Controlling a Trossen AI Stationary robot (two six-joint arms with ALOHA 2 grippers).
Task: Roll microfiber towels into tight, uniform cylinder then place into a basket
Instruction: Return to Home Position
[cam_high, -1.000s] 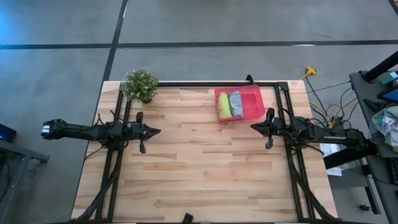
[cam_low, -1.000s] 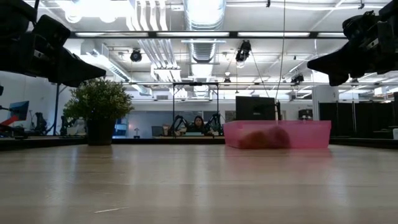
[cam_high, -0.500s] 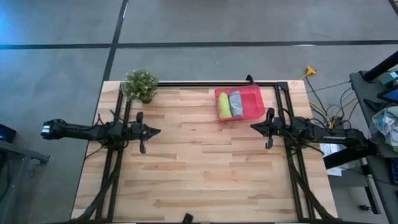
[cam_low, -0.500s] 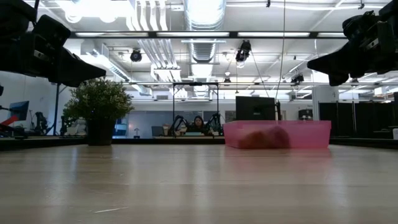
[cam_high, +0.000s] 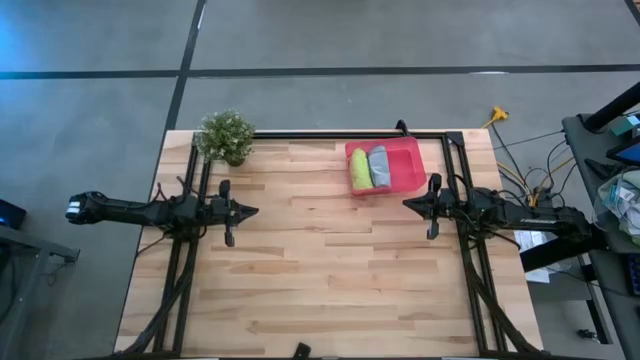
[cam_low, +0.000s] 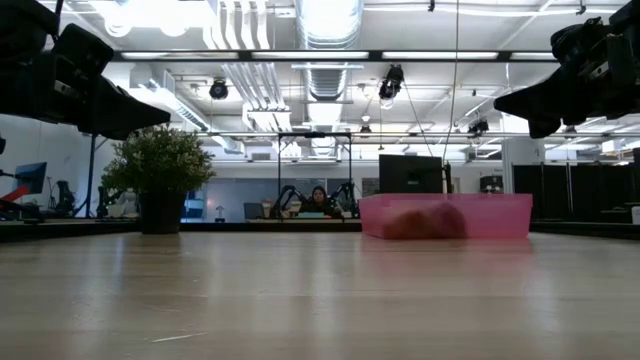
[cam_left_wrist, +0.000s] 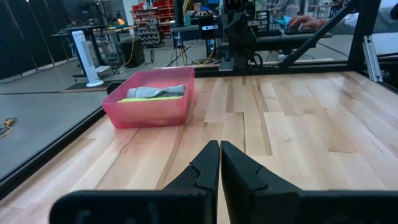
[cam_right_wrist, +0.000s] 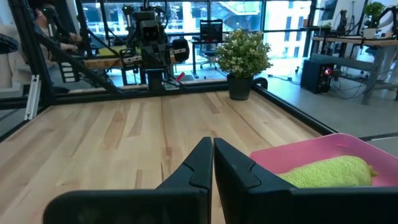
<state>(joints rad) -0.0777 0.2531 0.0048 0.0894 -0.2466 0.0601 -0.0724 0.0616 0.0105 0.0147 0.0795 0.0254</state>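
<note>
We see slim matte-black jointed arms, the left arm (cam_high: 135, 209) pale-capped, the right arm (cam_high: 520, 212) plain, both with tapered wedge jaws.

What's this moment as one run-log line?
left gripper: shut, raised, left side | right gripper: shut, raised, right side | green towel, grey towel: rolled, side by side in pink basket

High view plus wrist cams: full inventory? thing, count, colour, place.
green towel: 1, lime green, rolled, inside the basket on the plant's side
grey towel: 1, grey, rolled, in the basket beside the green one
basket: 1, pink, far side of the table, right of centre
potted plant: 1, green, far left corner
table: 1, light wood planks
person: 1, seated in the room beyond the table
left gripper: 1, dark, shut, above the table's left side
right gripper: 1, dark, shut, above the right side, near the basket
</note>
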